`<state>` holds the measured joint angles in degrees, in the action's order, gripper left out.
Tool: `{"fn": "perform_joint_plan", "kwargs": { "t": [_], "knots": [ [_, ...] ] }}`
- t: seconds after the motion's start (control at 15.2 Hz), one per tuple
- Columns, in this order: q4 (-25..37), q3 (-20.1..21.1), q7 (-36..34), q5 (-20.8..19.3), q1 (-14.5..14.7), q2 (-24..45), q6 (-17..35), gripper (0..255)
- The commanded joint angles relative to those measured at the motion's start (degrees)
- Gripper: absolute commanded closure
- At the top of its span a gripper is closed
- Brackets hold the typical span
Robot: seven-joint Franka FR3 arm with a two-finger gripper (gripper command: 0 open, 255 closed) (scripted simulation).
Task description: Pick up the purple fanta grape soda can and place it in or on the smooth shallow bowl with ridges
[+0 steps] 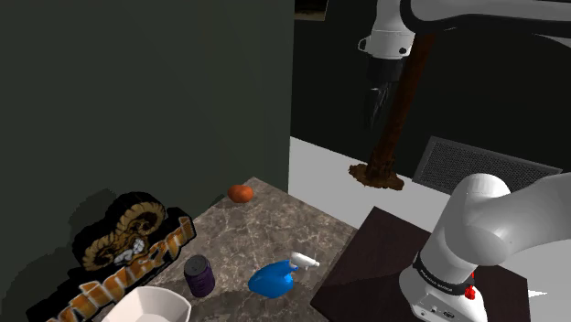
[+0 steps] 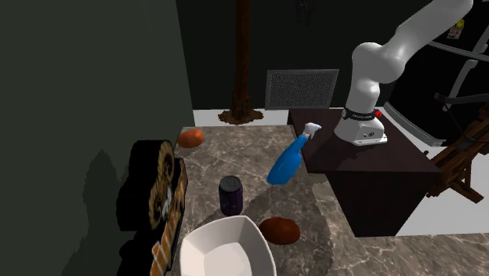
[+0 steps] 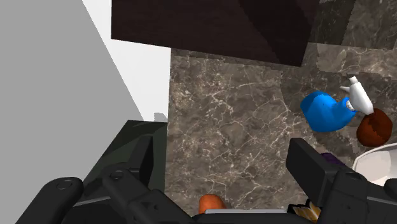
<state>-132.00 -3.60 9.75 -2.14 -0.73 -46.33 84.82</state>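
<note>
Fingers stand spread wide apart in the wrist view. Nothing is between them, and marbled bench shows in the gap, with an orange fruit at its bottom edge. They hold nothing and touch nothing. In the shoulder view they hang high in the air, pointing down, in front of a brown post that rises from the pale floor beyond the bench.

The soda can is a short, dark purple cylinder with a darker top. It stands upright on the bench. The second exterior view shows faint lighter markings on its side, too small to read. It sits just beside the white bowl, close to the bowl's rim. In the shoulder view a blue spray bottle lies on its other side. A dark sign with a ram's head stands behind it against the wall. A brown round object lies next to the bowl, and an orange fruit rests farther along the bench.

The can is well apart from the fingers, far below them and off toward the shoulder view's lower left. In the wrist view a thin sliver of purple peeks out past the outer side of the finger nearer the bowl, not between the two fingers. The blue bottle and the brown object lie beyond that same finger.
</note>
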Motion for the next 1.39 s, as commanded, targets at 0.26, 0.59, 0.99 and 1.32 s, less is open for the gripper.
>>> {"fn": "perform_joint_plan", "kwargs": {
  "t": [0.26, 0.59, 0.99, 1.32],
  "knots": [
    [-4.1, 3.8, -4.2, 2.8, 1.4, 1.3, 5.7, 0],
    [-7.6, 8.7, -9.2, 6.0, 3.2, 4.7, 13.3, 0],
    [-9.4, 14.7, -15.1, 9.0, 5.2, 11.6, 22.9, 0],
    [-8.7, 19.7, -20.3, 10.1, 6.3, 19.4, 30.8, 0]
  ]
}}
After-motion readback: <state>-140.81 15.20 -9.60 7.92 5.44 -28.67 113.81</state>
